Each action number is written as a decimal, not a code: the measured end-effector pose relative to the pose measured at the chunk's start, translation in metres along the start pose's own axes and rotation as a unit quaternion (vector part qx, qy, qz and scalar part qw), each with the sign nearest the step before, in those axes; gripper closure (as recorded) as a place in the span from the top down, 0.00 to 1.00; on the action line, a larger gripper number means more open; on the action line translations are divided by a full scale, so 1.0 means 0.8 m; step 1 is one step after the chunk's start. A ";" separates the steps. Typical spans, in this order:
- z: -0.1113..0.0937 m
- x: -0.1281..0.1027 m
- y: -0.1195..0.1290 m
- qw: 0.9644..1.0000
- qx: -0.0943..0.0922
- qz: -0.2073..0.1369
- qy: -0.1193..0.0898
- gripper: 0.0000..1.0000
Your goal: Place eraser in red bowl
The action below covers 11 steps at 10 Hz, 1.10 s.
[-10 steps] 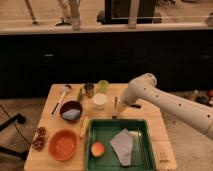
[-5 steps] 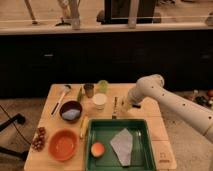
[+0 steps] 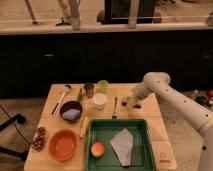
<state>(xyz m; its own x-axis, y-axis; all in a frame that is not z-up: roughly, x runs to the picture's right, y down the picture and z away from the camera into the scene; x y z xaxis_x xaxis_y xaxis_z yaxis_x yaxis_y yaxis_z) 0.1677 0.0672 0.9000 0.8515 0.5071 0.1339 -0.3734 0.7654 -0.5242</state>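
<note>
The red bowl [image 3: 62, 145] is wide, shallow and orange-red, and stands empty at the table's front left corner. My gripper [image 3: 131, 102] hangs low over the table's back right part, right of the slim dark-handled utensil [image 3: 115, 107] and behind the green tray [image 3: 118, 125]. I can partly make out the dark eraser; the gripper is hiding some of it. The white arm [image 3: 170, 100] reaches in from the right.
A smaller dark bowl [image 3: 71, 110] holds something pale. A metal cup [image 3: 89, 90], a green cup [image 3: 102, 86] and a white cup [image 3: 100, 101] stand mid-table. A spoon [image 3: 61, 98] lies at the left. The tray holds an orange fruit [image 3: 98, 149] and a napkin [image 3: 123, 145]. Grapes [image 3: 39, 139] lie at the left edge.
The arm has swung to the right. The gripper moved from beside the utensil towards the table's right side. Nothing on the table has visibly moved.
</note>
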 end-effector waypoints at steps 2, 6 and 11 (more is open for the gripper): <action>0.008 0.005 -0.005 1.000 0.005 -0.019 0.006 0.80; 0.015 0.023 -0.024 0.999 0.029 -0.019 0.022 0.80; 0.028 0.050 -0.040 0.999 0.025 -0.001 0.045 0.80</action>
<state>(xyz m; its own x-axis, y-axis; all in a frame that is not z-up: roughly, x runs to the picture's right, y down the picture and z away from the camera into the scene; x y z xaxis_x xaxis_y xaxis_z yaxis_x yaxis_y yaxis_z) 0.2052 0.0718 0.9410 0.8814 0.4688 0.0576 -0.3870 0.7867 -0.4809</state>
